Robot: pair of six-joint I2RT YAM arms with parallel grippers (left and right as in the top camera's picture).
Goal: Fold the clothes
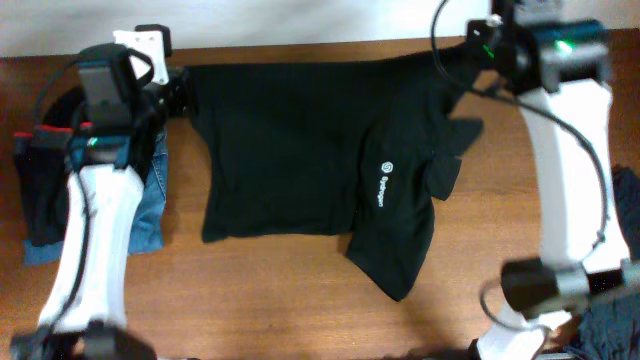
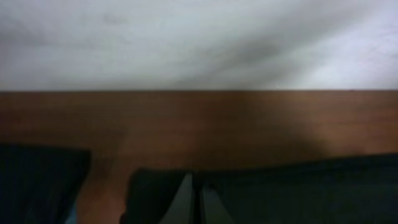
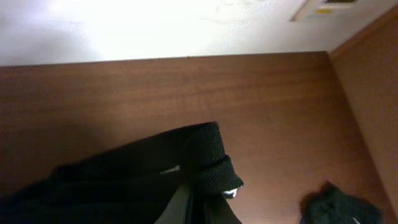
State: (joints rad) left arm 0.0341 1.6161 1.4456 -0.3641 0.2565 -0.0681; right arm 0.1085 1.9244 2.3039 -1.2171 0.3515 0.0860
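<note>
A long black garment with a small white logo and lettering lies spread across the back of the table, its lower right part folded over and hanging toward the front. My left gripper is shut on its far left corner. In the left wrist view the fingertips meet on dark cloth. At the garment's far right corner my right gripper is also shut. The right wrist view shows a bunched black hem pinched at the right gripper.
A pile of other clothes, black over blue denim, sits at the left edge under my left arm. More dark cloth lies at the front right corner and shows in the right wrist view as a dark heap. A pale wall runs behind the table.
</note>
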